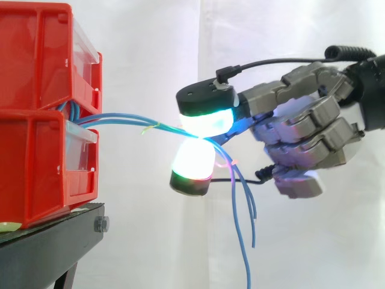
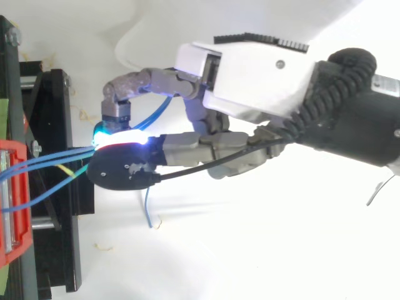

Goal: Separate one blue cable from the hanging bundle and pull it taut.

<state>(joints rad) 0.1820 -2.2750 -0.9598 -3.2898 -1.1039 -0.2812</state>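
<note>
Several blue cables (image 1: pixel 120 118) from red bins (image 1: pixel 42 108), hand (image 1: pixel 307 129) pinching them between glowing pads (image 1: pixel 207 123)

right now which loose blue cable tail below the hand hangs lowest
The long blue tail, reaching the side view's bottom edge; the other tails end higher, under the hand pinching the cables.

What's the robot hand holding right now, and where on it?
The blue cables, pinched between the robot hand's fingertip pads partway along, loose ends dangling beyond.
</note>
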